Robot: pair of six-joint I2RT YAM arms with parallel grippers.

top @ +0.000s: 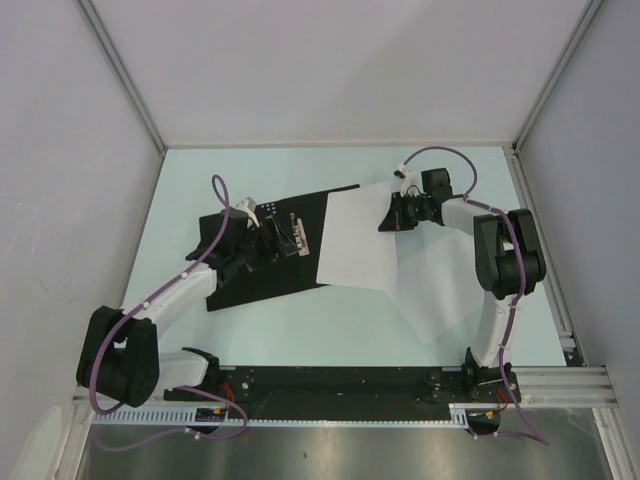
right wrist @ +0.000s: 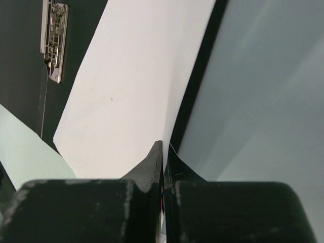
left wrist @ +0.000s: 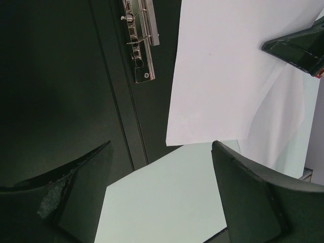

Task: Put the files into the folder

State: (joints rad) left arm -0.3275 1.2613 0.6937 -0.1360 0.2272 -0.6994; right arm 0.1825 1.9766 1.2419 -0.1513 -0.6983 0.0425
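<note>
From its base at the near left, the left arm slants its white forearm up and rightward until its wrist hangs over the left half of the flat rectangular folder [top: 250, 285], which lies open with its black inside facing up on the pale green tabletop [top: 330, 320]. The left gripper [left wrist: 162, 145] has its two dark fingers spread wide; between them show the folder's near corner and bare table, and they grip nothing. Right of the folder and slightly nearer, a second thin white sheet [top: 445, 300] lies flat on the table. Along the folder's middle runs a silver metal clip [left wrist: 142, 40]. A thin white rectangular paper sheet [top: 358, 240] covers the folder's right part, its near edge reaching past the folder's corner. The right arm rises from the near right, folds at the elbow and reaches left toward the folder's far right corner. There the right gripper [right wrist: 163, 148] is pinched tight on that sheet's far right edge.
</note>
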